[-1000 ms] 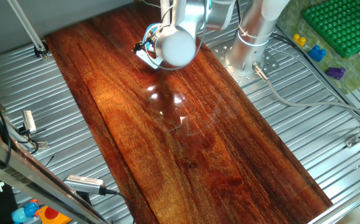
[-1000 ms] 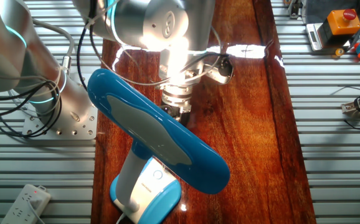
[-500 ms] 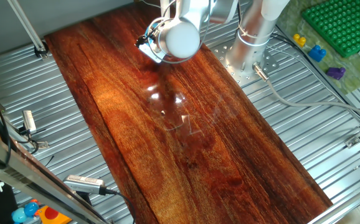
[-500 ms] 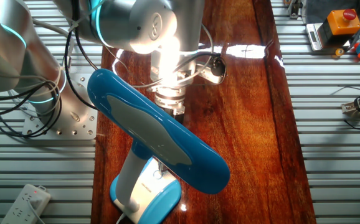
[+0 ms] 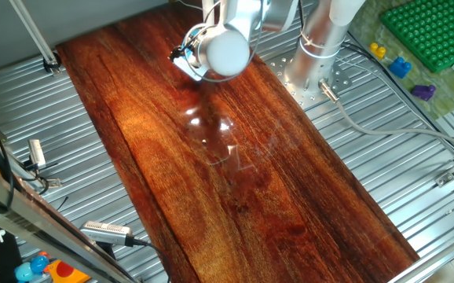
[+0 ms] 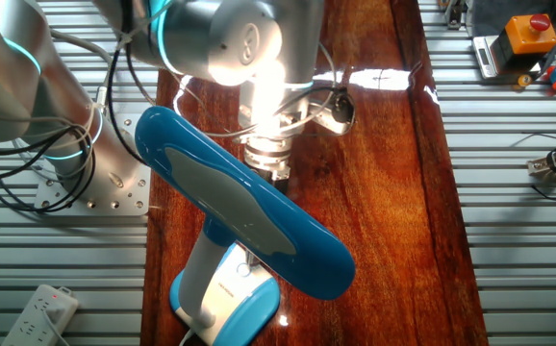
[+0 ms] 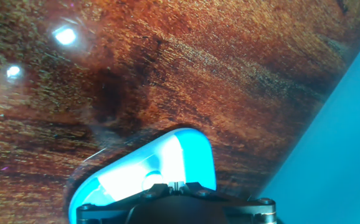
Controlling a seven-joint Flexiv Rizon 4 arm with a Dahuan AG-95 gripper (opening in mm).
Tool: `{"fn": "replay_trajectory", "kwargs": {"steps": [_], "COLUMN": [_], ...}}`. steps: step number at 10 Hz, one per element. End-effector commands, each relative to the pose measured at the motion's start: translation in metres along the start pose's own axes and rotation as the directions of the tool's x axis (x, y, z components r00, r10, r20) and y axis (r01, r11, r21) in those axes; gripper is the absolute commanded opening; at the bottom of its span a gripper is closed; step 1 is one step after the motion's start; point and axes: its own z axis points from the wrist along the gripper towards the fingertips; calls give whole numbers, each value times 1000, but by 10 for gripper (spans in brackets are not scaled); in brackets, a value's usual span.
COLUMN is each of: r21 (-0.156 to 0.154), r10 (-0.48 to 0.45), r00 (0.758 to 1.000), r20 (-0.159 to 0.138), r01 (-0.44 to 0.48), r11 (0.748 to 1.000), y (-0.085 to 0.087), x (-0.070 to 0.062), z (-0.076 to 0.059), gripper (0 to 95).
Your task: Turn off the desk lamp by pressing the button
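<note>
Arm barely shifted since half-second ago; gripper hangs above desk lamp base, finger state unclear. Risk: missing button, lamp head blocks descent.

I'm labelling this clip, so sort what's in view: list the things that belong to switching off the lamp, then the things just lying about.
For the job:
desk lamp
button on the lamp's base
gripper, fingertips hidden by the lamp head

Lying about:
power strip
orange box with red knob
green pegboard
yellow, blue and purple blocks
</note>
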Motion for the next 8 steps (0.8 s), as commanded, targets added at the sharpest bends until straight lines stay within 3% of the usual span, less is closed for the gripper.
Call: {"fn": "replay_trajectory", "kwargs": {"steps": [1, 4, 8], "r21": [-16, -28, -31], "r10": [-10, -6, 12], "r00": [1000, 999, 999], "r20": [-22, -42, -47], "r01": [10, 5, -13], "r11": [1000, 1000, 999], "y": [0, 0, 0], "x": [1, 1, 1], "z": [0, 0, 0], "gripper": [0, 0, 0]}}
